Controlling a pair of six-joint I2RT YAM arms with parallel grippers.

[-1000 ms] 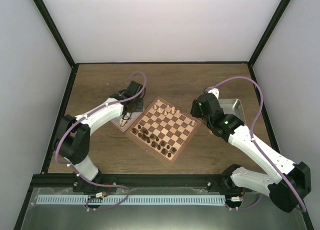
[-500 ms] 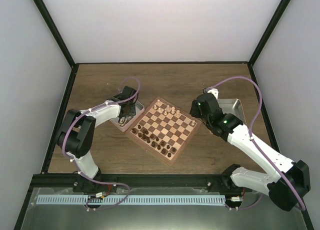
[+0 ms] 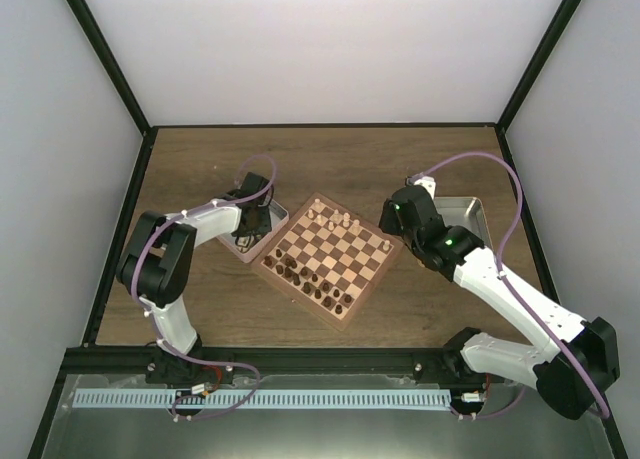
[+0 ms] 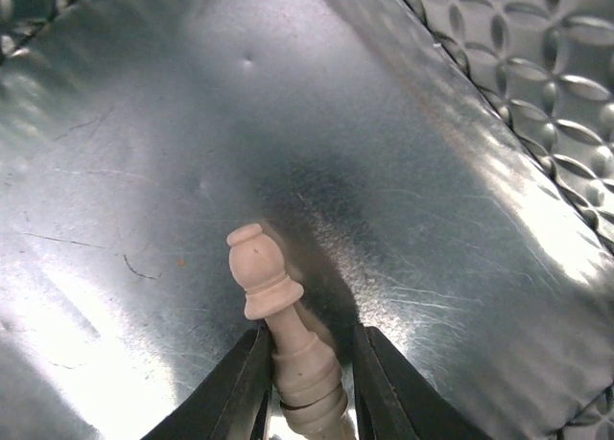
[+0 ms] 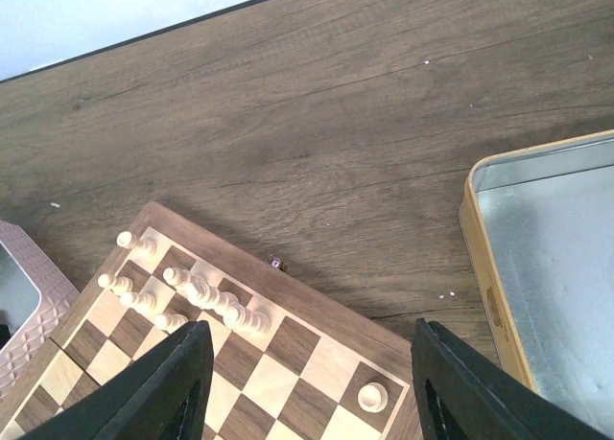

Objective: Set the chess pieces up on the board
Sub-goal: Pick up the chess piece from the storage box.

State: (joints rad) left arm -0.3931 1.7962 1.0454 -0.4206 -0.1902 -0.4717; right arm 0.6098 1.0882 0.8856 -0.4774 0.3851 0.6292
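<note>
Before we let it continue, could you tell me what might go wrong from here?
First, the left gripper flanks only the base end of a chess piece lying in the metal tray; held so near one end, it may pivot or slip on lifting. Second, the light pieces on the board stand close together, so setting another beside them could topple one.

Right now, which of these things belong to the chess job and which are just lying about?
Part of the job:
- board
- light pieces on the board
- light piece in the left gripper
- left tray under it
- dark pieces, already on the board

Lying about:
- right tray
- table
</note>
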